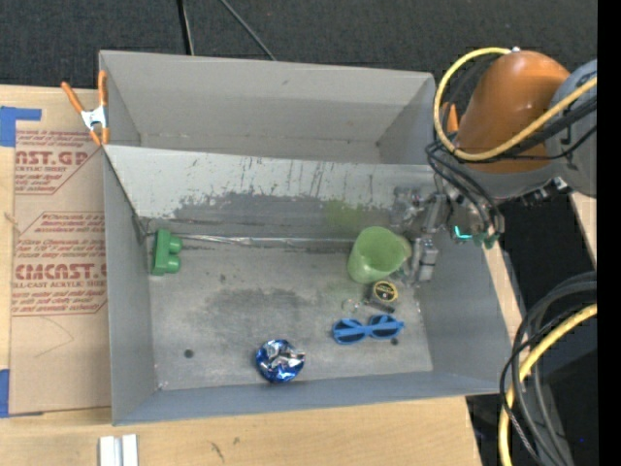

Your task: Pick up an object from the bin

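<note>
A light green cup (376, 252) sits toward the 3 o'clock side of the bin (291, 95) floor, near the back wall. The gripper (424, 252) is just beside it at its 3 o'clock, low in the bin. Whether its jaws are spread or pressed together cannot be told. The arm comes in over the wall from 2 o'clock, its orange cover (505, 110) above the rim, wrist pointing down. A small round yellow-and-black thing (385, 291) lies at the cup's 6 o'clock, with blue sunglasses (369, 330) beyond. A blue-and-white crumpled ball (279, 360) lies at 7 o'clock and a green block (165, 252) at 9 o'clock.

Bin (262, 105): block (165, 252) far left; cup (378, 250) right; sunglasses (369, 330) before cup; crumpled wrapper (279, 361) front centre.
</note>
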Motion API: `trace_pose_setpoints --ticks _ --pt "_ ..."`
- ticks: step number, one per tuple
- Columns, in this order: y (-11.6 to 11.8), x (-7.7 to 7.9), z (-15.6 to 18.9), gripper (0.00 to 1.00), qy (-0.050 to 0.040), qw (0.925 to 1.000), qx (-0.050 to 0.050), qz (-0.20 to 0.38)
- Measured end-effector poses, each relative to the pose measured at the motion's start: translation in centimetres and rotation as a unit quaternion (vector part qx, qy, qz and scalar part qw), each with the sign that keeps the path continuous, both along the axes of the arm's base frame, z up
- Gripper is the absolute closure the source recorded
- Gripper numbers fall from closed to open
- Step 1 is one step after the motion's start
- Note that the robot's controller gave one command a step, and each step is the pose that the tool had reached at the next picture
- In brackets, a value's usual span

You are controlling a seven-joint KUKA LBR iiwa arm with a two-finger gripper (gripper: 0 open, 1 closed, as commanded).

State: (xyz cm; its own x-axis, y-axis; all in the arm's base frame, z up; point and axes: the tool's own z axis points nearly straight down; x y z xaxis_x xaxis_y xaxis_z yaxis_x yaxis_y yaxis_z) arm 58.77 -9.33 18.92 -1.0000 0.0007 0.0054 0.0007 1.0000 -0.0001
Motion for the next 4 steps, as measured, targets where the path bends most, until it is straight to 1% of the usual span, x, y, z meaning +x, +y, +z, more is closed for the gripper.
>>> trace_pose_setpoints --ticks 1,2,3,4 --pt "2.6 -3.0 -12.4 0.00 0.0003 0.9996 0.001 -0.027" --pt "2.5 -2.4 -11.4 1.00 -0.0084 0.9996 0.001 -0.026" --pt "2.0 -2.1 0.6 1.00 -0.0077 1.0000 -0.001 0.004" --pt "-0.4 -6.7 8.3 1.00 -0.0055 0.9876 -0.001 0.157"
